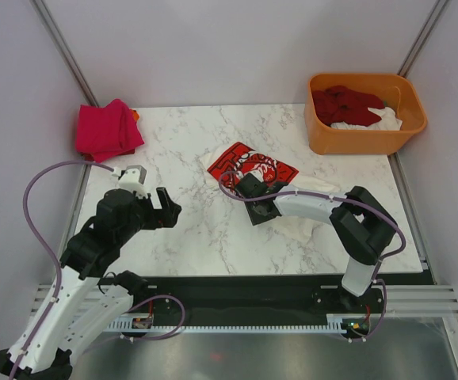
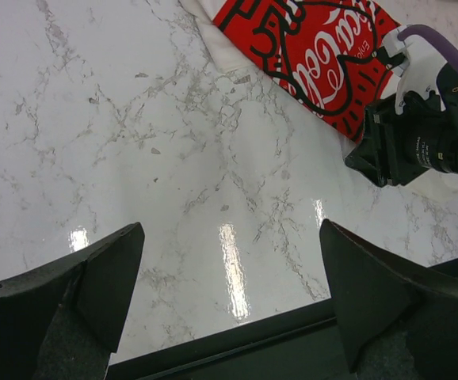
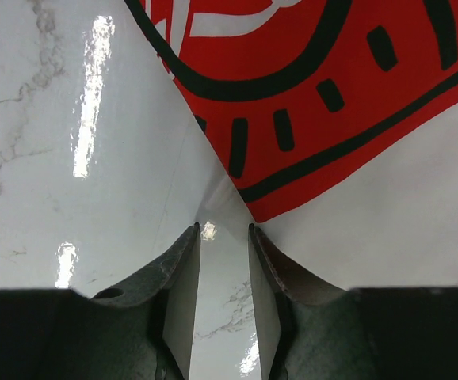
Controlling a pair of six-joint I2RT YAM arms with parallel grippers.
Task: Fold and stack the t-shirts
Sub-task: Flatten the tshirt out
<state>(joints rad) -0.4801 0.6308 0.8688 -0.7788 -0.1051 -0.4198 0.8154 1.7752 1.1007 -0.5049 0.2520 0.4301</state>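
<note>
A white t-shirt with a red and black print (image 1: 249, 168) lies crumpled at the middle of the marble table (image 1: 181, 142). My right gripper (image 1: 243, 187) rests low at its near edge. In the right wrist view the jaws (image 3: 223, 229) stand a little apart, with bare marble showing between them and the printed cloth (image 3: 308, 79) folding in just past the tips. My left gripper (image 1: 164, 207) hovers wide open over bare marble (image 2: 230, 237), left of the shirt (image 2: 308, 47). A folded pink-red t-shirt (image 1: 106, 128) sits at the back left corner.
An orange plastic tub (image 1: 364, 141) stands at the back right, holding a dark red t-shirt (image 1: 346, 103) and a white one (image 1: 375, 123). The right arm's black and white body (image 2: 419, 142) reaches across beside the printed shirt. Grey walls enclose the table.
</note>
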